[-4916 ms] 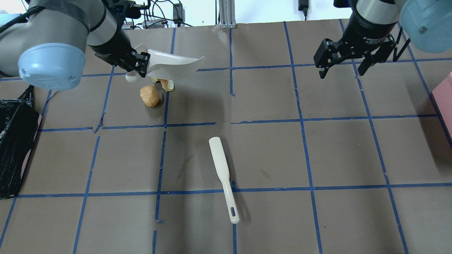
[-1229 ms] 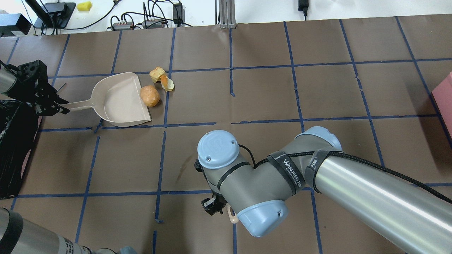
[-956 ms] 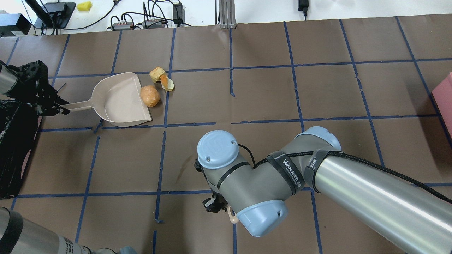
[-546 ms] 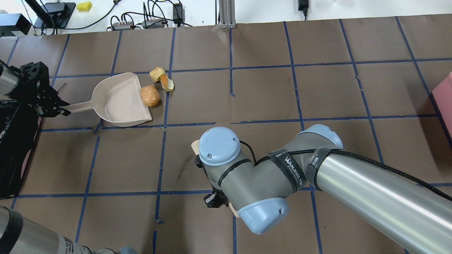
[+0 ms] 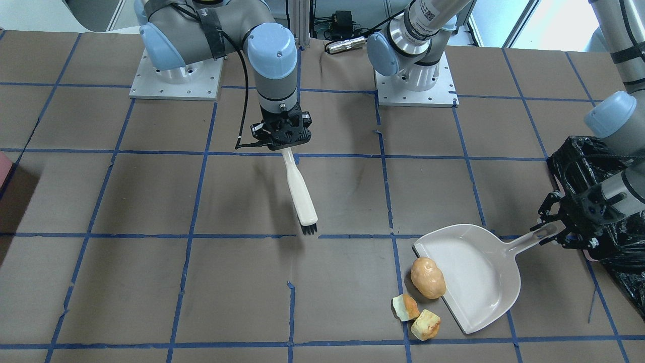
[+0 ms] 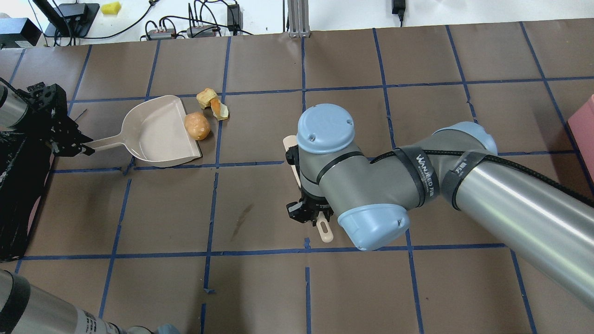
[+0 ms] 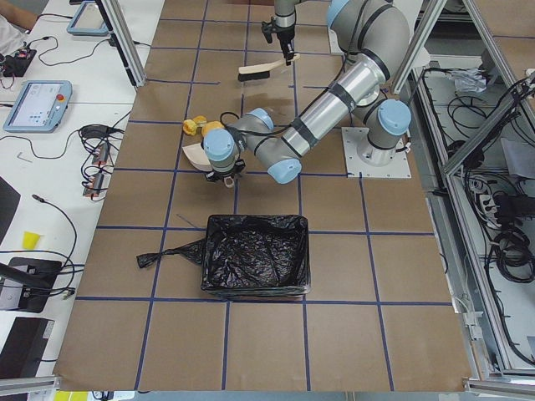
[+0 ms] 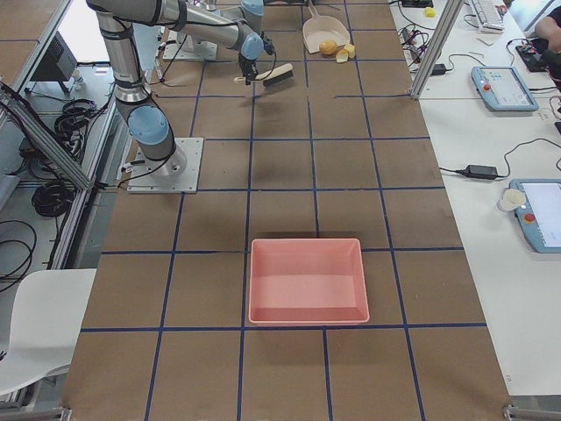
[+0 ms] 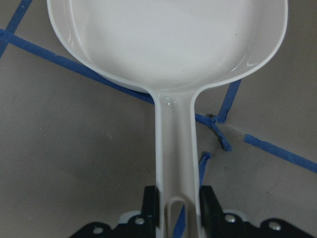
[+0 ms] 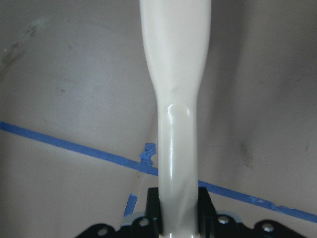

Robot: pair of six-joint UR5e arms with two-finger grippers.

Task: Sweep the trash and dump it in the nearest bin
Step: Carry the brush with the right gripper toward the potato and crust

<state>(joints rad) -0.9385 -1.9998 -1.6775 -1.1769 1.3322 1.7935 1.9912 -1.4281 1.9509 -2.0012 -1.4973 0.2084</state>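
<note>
Right gripper (image 5: 285,146): clenched on the handle of the white brush (image 5: 298,189). The brush is carried clear of the table (image 5: 151,201), with its dark bristles pointing away from the robot's base and its shadow lying apart from it. Half a second ago this gripper and the brush were lower in the overhead view, nearer the robot. They have since moved forward and toward the robot's right. About five seconds ago the brush lay untouched on the table and this gripper was spread and empty.

Left gripper (image 5: 554,233): grasping the handle end of the white dustpan (image 5: 478,272), which is tilted, its handle held up off the table. Five seconds ago it was held aloft over the trash. Its position is unchanged over the last second.

Trash: the potato-shaped lump (image 5: 428,278) touches the dustpan's lip. The two yellowish-green chunks (image 5: 406,307) sit just beside it, on the table. None has shifted.

Bin (image 5: 584,166): black-lined, on the table on the robot's left, behind the left gripper.
</note>
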